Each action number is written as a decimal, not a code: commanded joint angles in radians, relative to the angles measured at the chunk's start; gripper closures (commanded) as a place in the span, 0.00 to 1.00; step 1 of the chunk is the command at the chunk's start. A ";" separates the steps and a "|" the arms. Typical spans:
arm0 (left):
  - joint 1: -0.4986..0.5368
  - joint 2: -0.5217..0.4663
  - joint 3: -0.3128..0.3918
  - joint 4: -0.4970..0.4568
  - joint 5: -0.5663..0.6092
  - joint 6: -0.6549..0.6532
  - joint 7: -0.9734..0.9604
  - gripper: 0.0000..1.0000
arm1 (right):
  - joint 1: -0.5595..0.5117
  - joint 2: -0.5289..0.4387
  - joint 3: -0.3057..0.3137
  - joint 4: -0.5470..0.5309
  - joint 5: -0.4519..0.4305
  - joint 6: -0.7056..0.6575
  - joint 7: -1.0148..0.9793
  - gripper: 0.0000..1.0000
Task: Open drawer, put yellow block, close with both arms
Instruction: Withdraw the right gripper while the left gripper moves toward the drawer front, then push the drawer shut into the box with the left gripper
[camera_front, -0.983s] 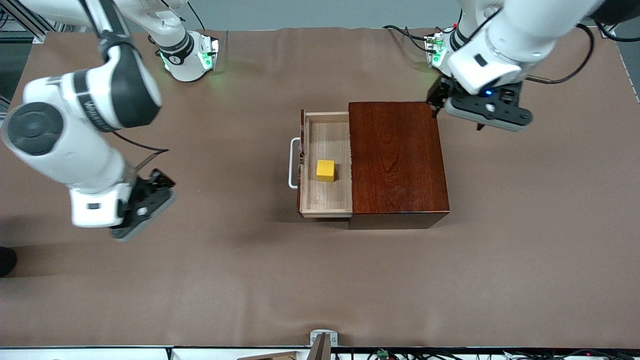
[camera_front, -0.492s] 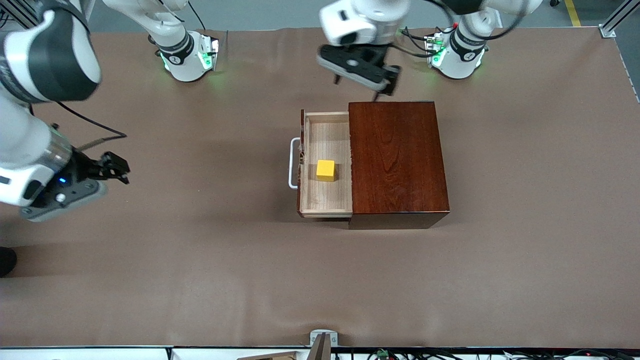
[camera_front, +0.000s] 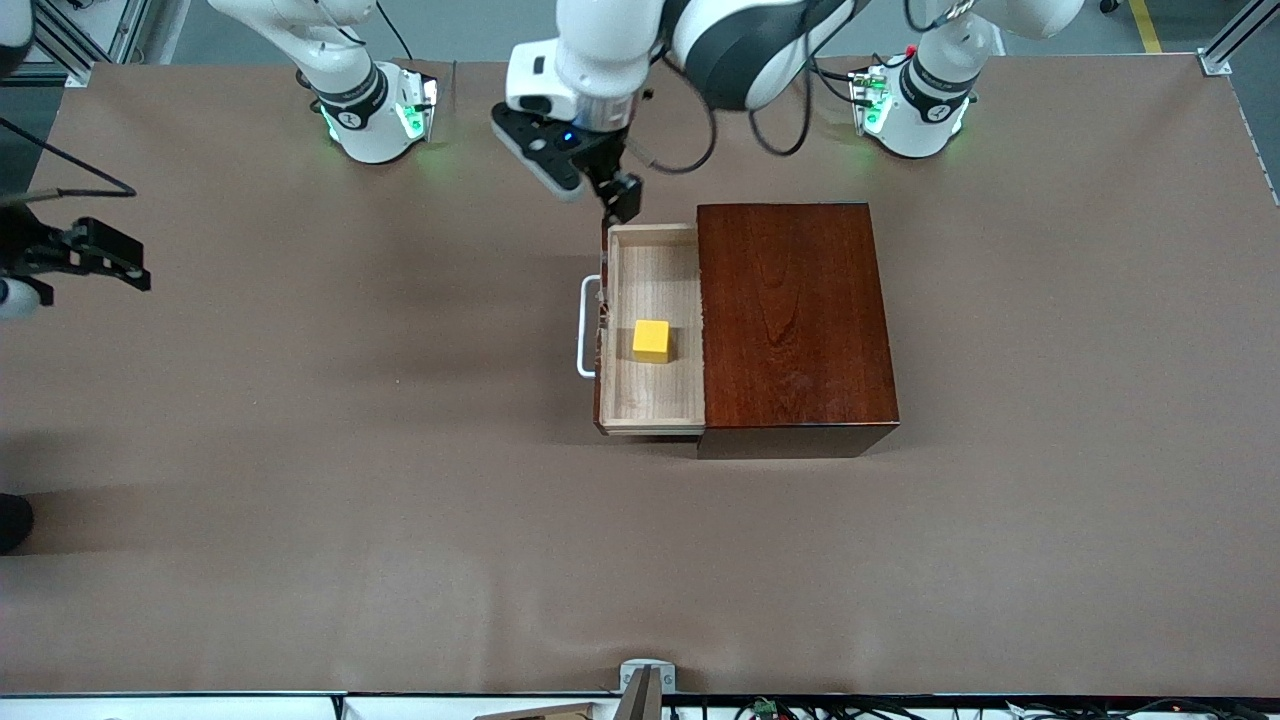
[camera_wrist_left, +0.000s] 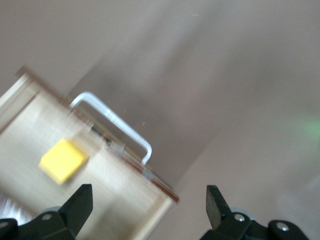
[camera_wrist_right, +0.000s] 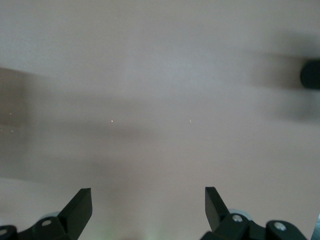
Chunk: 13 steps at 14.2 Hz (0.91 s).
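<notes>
Our left pincer (camera_front: 612, 196), fingers apart, hangs over the drawer's (camera_front: 652, 395) corner; the right pincer (camera_front: 95, 258), also apart, waits at the tabletop (camera_front: 300, 560) edge. The yellow block (camera_front: 651, 341) lies in the open drawer; only closing remains.

This is looking like a robotics lab, not a home or a shop: two white arms w/ green lights glowing at their bases (camera_front: 380, 115) are standing along one edge of a big table (camera_front: 300, 520) that a plain brown sheet is covering. Black cables (camera_front: 800, 70) are running loose near the bases, aluminium frame profiles (camera_front: 1230, 40) are showing at the table's corners, and a grey floor w/ a yellow line (camera_front: 1145, 25) is appearing past the edge. At the edge nearest the front camera, a metal bracket (camera_front: 647, 672) and some wiring & connectors (camera_front: 770, 708) are sitting, i.e. a test rig setup.
</notes>
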 joint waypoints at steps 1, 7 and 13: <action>-0.023 0.131 0.010 0.090 0.020 0.086 0.248 0.00 | 0.050 -0.057 -0.027 -0.045 0.012 -0.021 0.113 0.00; -0.017 0.255 0.058 0.083 0.025 0.142 0.591 0.00 | 0.081 -0.097 -0.092 -0.089 0.090 0.007 0.136 0.00; -0.014 0.289 0.070 0.080 0.106 0.125 0.637 0.00 | 0.079 -0.112 -0.115 -0.126 0.092 0.020 0.124 0.00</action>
